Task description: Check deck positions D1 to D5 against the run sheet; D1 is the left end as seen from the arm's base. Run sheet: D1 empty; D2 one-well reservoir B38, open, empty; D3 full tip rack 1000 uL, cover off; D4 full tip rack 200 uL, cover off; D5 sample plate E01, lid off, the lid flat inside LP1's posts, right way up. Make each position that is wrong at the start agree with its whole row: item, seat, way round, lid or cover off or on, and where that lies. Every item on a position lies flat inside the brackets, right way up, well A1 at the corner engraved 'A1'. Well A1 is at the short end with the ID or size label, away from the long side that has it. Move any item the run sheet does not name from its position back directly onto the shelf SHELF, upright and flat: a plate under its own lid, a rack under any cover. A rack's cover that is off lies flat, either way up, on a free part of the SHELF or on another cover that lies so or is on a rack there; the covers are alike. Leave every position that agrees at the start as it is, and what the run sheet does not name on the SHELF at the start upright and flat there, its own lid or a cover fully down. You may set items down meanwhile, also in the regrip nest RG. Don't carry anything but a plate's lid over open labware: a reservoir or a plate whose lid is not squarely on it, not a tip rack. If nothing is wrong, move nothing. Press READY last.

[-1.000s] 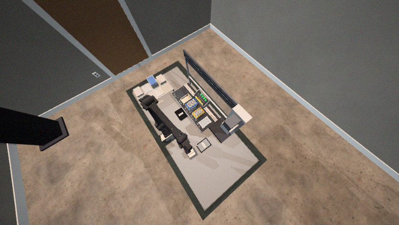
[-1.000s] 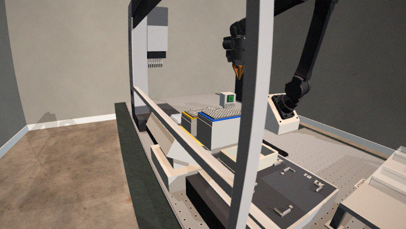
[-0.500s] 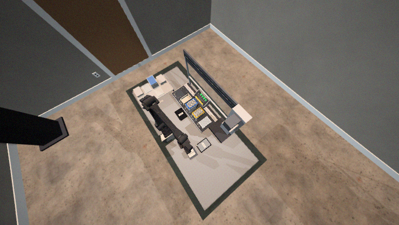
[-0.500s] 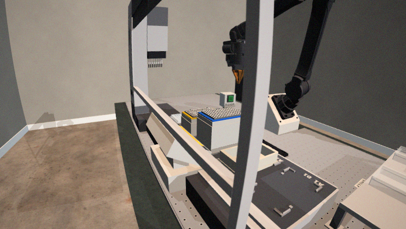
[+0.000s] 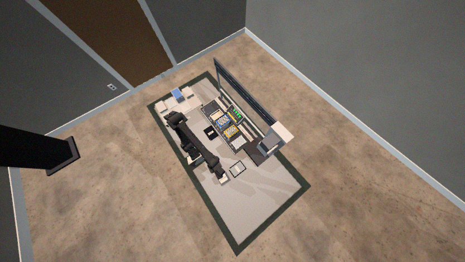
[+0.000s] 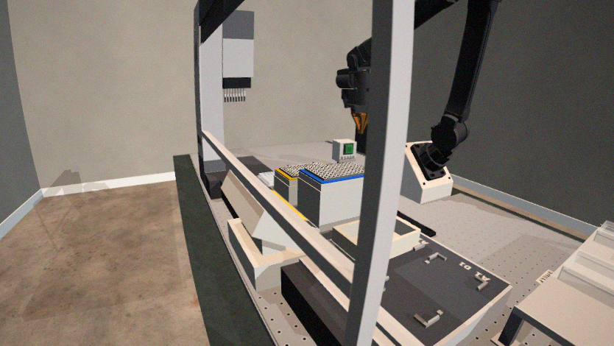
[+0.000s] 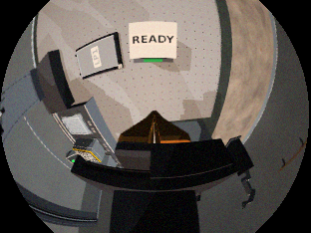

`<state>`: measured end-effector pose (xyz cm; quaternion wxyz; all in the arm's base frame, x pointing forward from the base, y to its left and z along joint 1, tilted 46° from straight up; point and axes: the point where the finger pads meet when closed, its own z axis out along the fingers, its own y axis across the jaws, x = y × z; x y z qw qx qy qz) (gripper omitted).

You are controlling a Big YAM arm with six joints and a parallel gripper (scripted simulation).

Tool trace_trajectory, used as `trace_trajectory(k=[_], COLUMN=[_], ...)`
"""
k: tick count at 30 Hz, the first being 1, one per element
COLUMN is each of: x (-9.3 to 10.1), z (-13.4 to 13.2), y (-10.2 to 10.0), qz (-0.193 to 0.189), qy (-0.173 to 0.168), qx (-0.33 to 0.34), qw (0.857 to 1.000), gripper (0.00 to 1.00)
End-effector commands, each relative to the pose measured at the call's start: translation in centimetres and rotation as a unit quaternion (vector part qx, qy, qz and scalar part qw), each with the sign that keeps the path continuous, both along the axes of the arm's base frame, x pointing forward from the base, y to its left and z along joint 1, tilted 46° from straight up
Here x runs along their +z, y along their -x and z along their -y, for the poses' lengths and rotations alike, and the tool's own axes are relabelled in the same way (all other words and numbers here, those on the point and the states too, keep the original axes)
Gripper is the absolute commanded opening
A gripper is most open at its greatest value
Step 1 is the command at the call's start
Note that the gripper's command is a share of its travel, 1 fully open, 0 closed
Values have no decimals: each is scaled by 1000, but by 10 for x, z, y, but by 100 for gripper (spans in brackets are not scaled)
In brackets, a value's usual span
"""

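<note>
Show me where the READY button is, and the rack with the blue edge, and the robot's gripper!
READY button (image 7: 154, 41): wrist view, on its white labelled face.
Blue-edged tip rack (image 6: 331, 171): exterior view, on its top full of tips.
Gripper (image 7: 155, 123): wrist view, at the shut orange fingertips.

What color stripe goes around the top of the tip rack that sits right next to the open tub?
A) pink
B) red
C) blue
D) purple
C: in the exterior view the tip rack beside the open tub has a blue band along its top edge; the rack behind it has a yellow one.
</note>
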<state>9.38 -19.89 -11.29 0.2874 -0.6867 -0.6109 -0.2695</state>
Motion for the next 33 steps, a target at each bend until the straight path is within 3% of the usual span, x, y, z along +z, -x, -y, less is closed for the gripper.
trace_trajectory(k=[1, 2, 15, 16, 19, 29, 32, 33], x=[-11, -11, -24, -28, -29, -40, -42, -46], z=[15, 3, -10, 16, -16, -28, -27, -7], y=[-5, -3, -5, -11, -5, -5, -6, -9], qz=[3, 0, 0, 8, 0, 0, 1, 6], qy=[23, 12, 13, 37, 12, 12, 14, 31], qx=[-5, -3, 0, -5, 0, 0, 0, -8], qw=[1000, 1000, 1000, 999, 1000, 1000, 1000, 999], gripper=[0, 0, 0, 0, 0, 0, 0, 0])
